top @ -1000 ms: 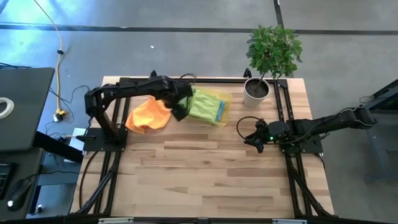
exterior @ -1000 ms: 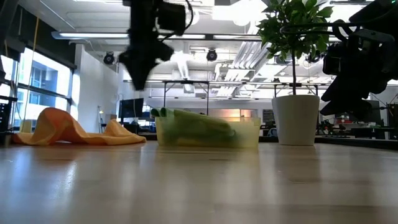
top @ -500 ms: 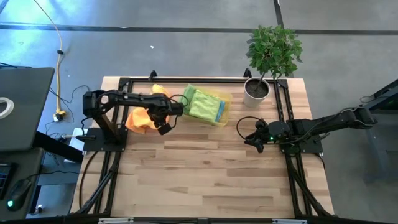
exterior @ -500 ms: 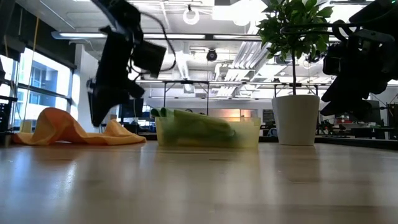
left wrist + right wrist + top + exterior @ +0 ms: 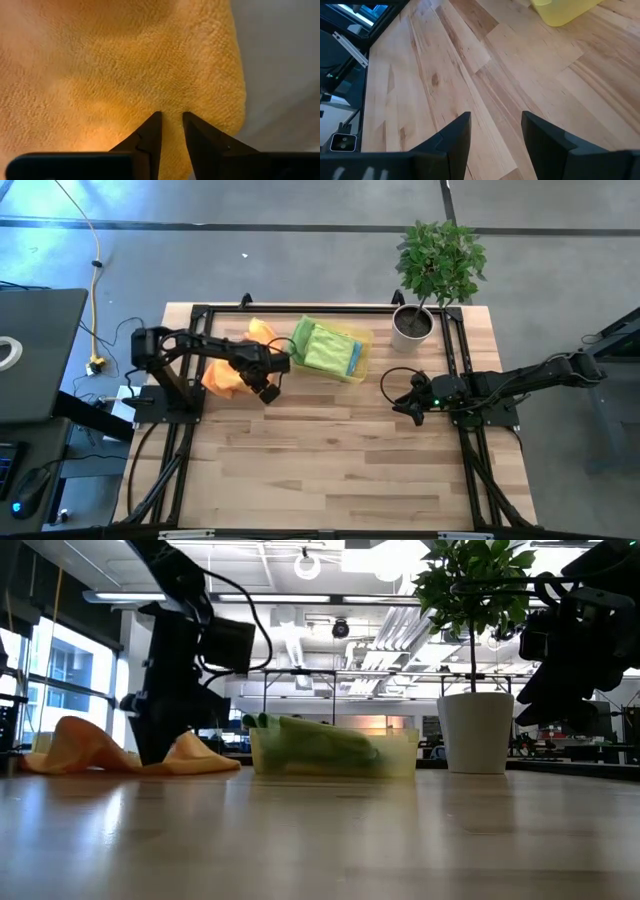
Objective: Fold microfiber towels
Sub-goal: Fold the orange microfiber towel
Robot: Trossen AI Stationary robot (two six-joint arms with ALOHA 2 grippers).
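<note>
Crumpled towel (image 5: 228,370) on desk (image 5: 330,470) at back left, left pincer (image 5: 268,390) down at its right edge. Tray (image 5: 362,345) just right of it holds folded towels (image 5: 325,348). Potted plant (image 5: 432,275) back right corner. Right pincer (image 5: 410,408) over right side, well apart.

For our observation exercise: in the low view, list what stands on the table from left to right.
Orange towel with the left gripper down on it → yellow tray of green towels → white plant pot.

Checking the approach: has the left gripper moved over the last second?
Yes. The left gripper swung from beside the yellow tray down onto the orange towel, away from the tray.
</note>
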